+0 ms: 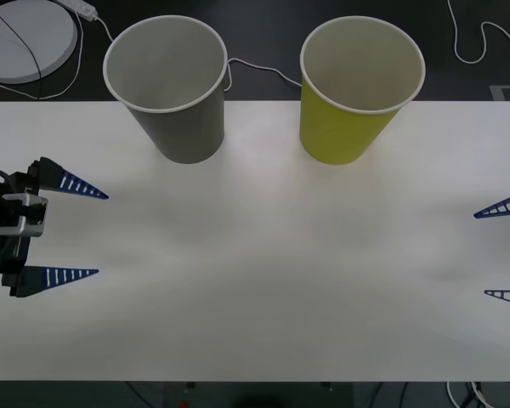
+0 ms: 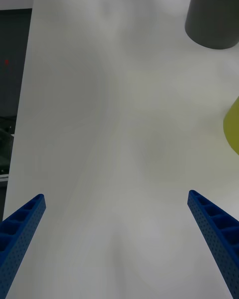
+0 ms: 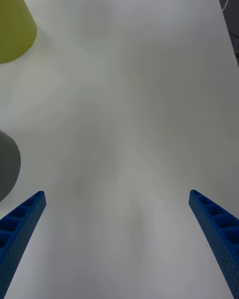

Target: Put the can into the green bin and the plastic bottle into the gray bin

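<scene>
Left end effector (image 1: 89,234) and right end effector (image 1: 501,252), both spread, level at opposite table (image 1: 263,280) edges.

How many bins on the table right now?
2. The gray bin stands at the table's far edge on the robot's left; the green bin stands beside it on the right, apart.

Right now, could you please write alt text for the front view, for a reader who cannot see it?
Two upright bins stand at the white table's far edge, the gray bin on the left and the green bin on the right. The left gripper and right gripper wait at the side edges, jaws open, holding nothing.
</scene>
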Controlling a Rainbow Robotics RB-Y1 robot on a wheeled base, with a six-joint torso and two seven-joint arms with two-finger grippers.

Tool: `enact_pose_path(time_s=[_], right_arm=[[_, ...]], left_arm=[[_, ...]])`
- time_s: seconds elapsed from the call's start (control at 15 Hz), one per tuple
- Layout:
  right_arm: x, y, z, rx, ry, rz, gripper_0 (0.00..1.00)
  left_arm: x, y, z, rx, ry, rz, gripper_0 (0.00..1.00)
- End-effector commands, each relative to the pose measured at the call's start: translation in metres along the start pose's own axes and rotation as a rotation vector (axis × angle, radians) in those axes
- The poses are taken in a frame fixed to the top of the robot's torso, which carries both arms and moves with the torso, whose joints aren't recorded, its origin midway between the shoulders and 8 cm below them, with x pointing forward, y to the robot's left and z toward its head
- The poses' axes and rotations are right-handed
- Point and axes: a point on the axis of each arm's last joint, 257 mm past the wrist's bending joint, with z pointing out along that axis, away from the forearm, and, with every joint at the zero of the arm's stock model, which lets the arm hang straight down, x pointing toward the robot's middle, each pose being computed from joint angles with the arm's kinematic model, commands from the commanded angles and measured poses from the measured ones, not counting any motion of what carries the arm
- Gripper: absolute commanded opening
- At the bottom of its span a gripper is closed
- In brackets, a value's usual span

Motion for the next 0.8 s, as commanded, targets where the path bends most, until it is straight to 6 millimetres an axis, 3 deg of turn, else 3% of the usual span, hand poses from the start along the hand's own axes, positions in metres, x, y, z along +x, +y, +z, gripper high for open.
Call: enact_pose_path(time_s=[0.07,0.8], right_arm=[[0.0000,0.0000,0.0000,0.000,0.000,0.000,1.00],[0.0000,0.0000,0.0000,0.000,0.000,0.000,1.00]], left_arm=[[0.0002,-0.0003,0.0000,0.001,0.000,0.000,1.00],[-0.0009,-0.0055,0.0002,0.021,-0.004,0.001,1.00]])
